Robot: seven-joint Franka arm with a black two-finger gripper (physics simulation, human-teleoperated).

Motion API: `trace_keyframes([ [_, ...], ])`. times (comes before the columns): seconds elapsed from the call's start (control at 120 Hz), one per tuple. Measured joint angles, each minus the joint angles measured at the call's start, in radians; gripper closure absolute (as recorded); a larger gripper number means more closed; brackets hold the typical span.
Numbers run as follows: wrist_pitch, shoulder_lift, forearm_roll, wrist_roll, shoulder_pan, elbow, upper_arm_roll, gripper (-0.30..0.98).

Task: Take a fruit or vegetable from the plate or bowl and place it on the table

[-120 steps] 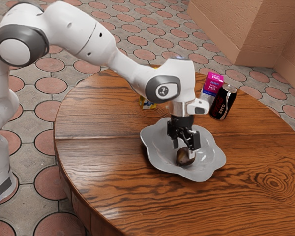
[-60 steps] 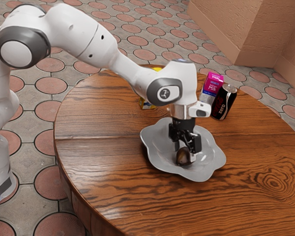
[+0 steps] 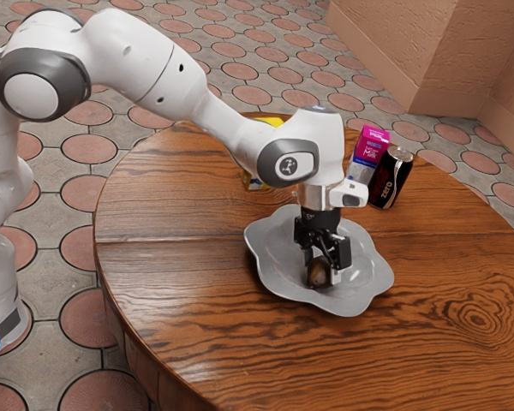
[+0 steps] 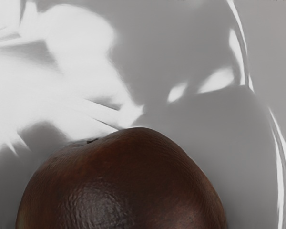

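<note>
Fruit (image 4: 124,186), dark brown and rounded, is inside the grey bowl (image 3: 278,278), low in its hollow. My pincer (image 3: 323,267) is down in the bowl at this fruit, but from these views I cannot tell if it is open or closed on it. The wrist view gives me what the exterior view does not: the fine wrinkles on the skin, and a small dark mark (image 4: 92,141) near the top of its curve. Also there I see white reflections spread on the inner side of the bowl. The exterior view, for its part, shows the whole wavy rim, and the bowl standing upon the round wooden table (image 3: 188,300). Behind the bowl, toward the exterior view's right, a pink and white milk carton (image 3: 370,152) stands just beside a black can (image 3: 391,180) with the word "zero". One yellow object (image 3: 251,181) is partly hidden by my arm.
</note>
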Motion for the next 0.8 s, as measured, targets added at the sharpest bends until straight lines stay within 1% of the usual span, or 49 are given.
trace_keyframes([
  [0.475,0.0,0.013,-0.003,0.001,0.001,0.0,0.0,0.07],
  [0.8,0.0,0.015,-0.007,0.0,0.007,0.0,0.0,0.19],
])
